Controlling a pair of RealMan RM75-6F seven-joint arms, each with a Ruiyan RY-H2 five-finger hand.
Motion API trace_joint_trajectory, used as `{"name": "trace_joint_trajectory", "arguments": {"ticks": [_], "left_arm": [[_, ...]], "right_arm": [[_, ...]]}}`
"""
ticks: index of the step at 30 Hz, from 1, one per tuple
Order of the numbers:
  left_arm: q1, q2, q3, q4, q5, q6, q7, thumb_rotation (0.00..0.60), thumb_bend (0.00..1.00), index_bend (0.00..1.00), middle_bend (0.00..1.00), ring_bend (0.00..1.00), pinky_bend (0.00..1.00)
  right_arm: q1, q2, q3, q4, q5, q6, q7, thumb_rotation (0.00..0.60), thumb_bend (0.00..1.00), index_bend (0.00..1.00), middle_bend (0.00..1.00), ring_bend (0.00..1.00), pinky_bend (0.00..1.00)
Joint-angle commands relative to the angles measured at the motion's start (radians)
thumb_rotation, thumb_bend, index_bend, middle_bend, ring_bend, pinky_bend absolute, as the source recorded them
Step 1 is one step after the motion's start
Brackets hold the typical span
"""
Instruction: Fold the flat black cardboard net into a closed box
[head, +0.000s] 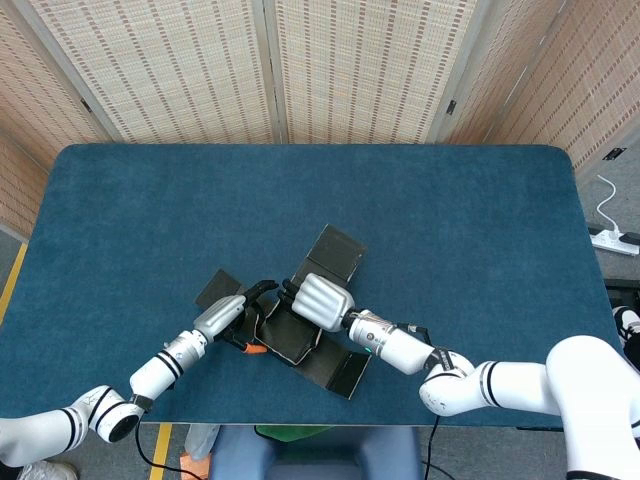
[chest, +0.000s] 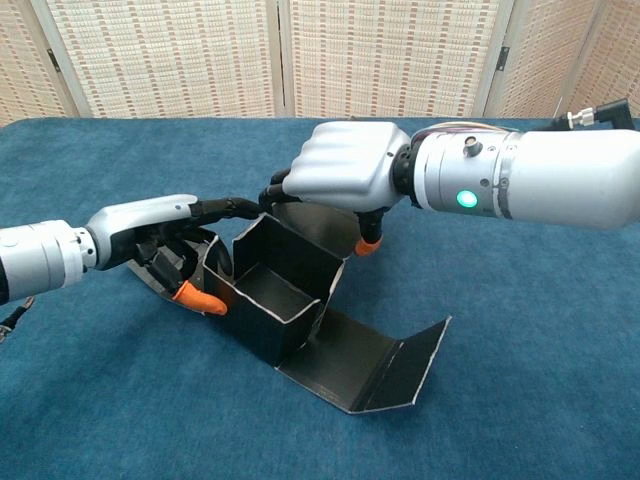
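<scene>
Head view looks down on a table covered in dark blue cloth, with folding woven screens behind it. At the right edge a white power strip and cable lie on the floor; a yellow line runs along the floor at the left.

The net sits near the front middle of the table, half folded: four walls stand up round a square well, one long panel lies flat toward the front with its end flap tilted up, and another panel lies flat toward the back. A smaller flap lies flat at the left, partly under the left hand.

The left hand is at the net's left wall, fingers spread, one dark fingertip reaching to the back corner and an orange thumb tip against the wall's foot. The right hand hangs over the back wall with fingers curled down; its orange tip sits behind the wall. Whether it pinches the card I cannot tell, since the wall and its own knuckles hide the fingertips.

Both arms run out of frame at the bottom in head view.
</scene>
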Motion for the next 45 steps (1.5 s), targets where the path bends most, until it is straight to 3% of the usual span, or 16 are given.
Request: {"name": "trace_joint_trajectory", "arguments": {"ticks": [1, 15, 21, 26, 28, 30, 32, 38, 45], "left_arm": [[-0.019, 0.011, 0.012, 0.001, 0.0, -0.046, -0.096, 0.6, 0.18, 0.0, 0.0, 0.4, 0.72], [-0.066, -0.003, 0.086, 0.071, 0.123, -0.038, -0.387, 0.6, 0.2, 0.09, 0.04, 0.43, 0.71], [-0.071, -0.026, 0.095, 0.101, 0.115, -0.03, -0.426, 0.6, 0.2, 0.2, 0.17, 0.47, 0.71], [-0.069, -0.032, 0.095, 0.111, 0.091, -0.033, -0.418, 0.6, 0.2, 0.29, 0.26, 0.5, 0.71], [-0.07, -0.031, 0.097, 0.109, 0.085, -0.038, -0.41, 0.6, 0.2, 0.3, 0.28, 0.51, 0.71], [-0.07, -0.031, 0.098, 0.107, 0.079, -0.042, -0.401, 0.6, 0.2, 0.31, 0.29, 0.51, 0.71], [-0.07, -0.029, 0.097, 0.103, 0.072, -0.044, -0.396, 0.6, 0.2, 0.32, 0.29, 0.51, 0.71], [-0.072, -0.018, 0.096, 0.091, 0.061, -0.047, -0.388, 0.6, 0.2, 0.32, 0.3, 0.51, 0.71], [-0.067, 0.014, 0.098, 0.055, 0.053, -0.045, -0.397, 0.6, 0.2, 0.31, 0.3, 0.51, 0.71]], "right_arm": [[0.01, 0.012, -0.014, 0.015, -0.06, -0.003, 0.038, 0.6, 0.4, 0.48, 0.57, 0.86, 1.0], [0.03, 0.003, -0.037, 0.08, -0.215, 0.005, 0.135, 0.6, 0.4, 0.48, 0.56, 0.86, 1.0], [0.021, -0.012, -0.034, 0.097, -0.234, 0.023, 0.136, 0.6, 0.4, 0.46, 0.48, 0.86, 1.0], [0.012, -0.015, -0.035, 0.092, -0.242, 0.032, 0.117, 0.6, 0.4, 0.1, 0.2, 0.82, 1.0], [0.008, -0.013, -0.033, 0.084, -0.232, 0.029, 0.101, 0.6, 0.4, 0.01, 0.11, 0.79, 1.0], [0.003, -0.007, -0.03, 0.067, -0.21, 0.019, 0.084, 0.6, 0.4, 0.0, 0.04, 0.76, 1.0], [-0.002, 0.004, -0.024, 0.046, -0.184, 0.01, 0.064, 0.6, 0.36, 0.0, 0.0, 0.72, 1.0], [-0.019, 0.033, -0.018, -0.013, -0.126, 0.004, 0.029, 0.6, 0.08, 0.0, 0.0, 0.67, 1.0], [-0.063, 0.09, -0.029, -0.094, -0.121, 0.044, 0.091, 0.6, 0.05, 0.0, 0.0, 0.66, 1.0]]}}
